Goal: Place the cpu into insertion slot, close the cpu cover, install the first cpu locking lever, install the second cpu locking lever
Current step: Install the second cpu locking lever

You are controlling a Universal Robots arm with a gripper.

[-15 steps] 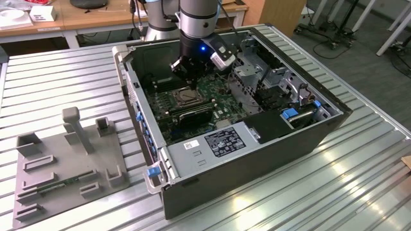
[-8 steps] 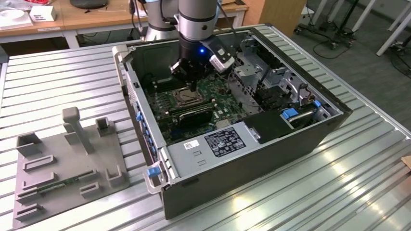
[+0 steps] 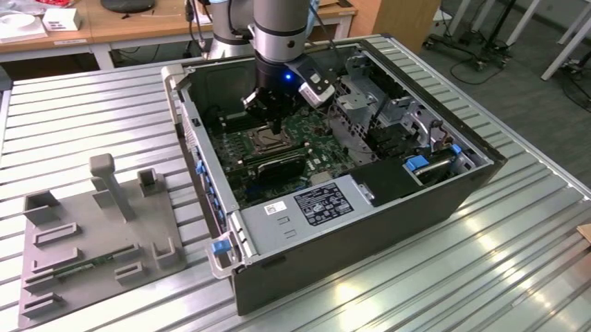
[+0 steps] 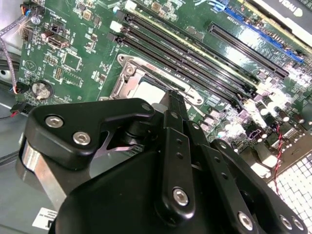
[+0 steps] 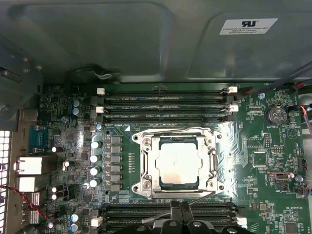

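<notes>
**CPU seated, cover down, claw over socket edge**

Ribbed metal bench (image 3: 517,228) carries an open computer case (image 3: 369,207), with wooden desks behind and a grey fixture plate (image 3: 93,235) off to the exterior view's left. Arm reaches down into the case from above.

Key relation: the gripper (image 3: 273,128) hangs straight over the green motherboard (image 5: 263,161), just beside the insertion slot (image 3: 261,143). In the first wrist view the gripper (image 5: 181,208) has its tips at the socket's near edge, and the socket lies directly ahead of them along the camera's line. One arm on this rig, so no choice of side.

The cpu (image 5: 179,163) sits flat in the insertion slot (image 5: 176,164), silver top facing up. The cpu cover (image 5: 210,161) looks folded down around it as a metal frame. Thin wire levers run along the socket's edges; whether they are latched I can't tell. Socket is roughly square, its sides parallel to the long black memory slots (image 5: 165,100) on both flanks.

Claw state: fingers (image 5: 175,212) pressed together, nothing between them. Second wrist view agrees, with the gripper (image 4: 171,97) tip over the socket and the cpu (image 4: 146,91) partly hidden behind it.

Writing: white stickers on the case wall (image 5: 247,25) and on the power supply (image 3: 319,204). Print is there; not transcribing.
</notes>
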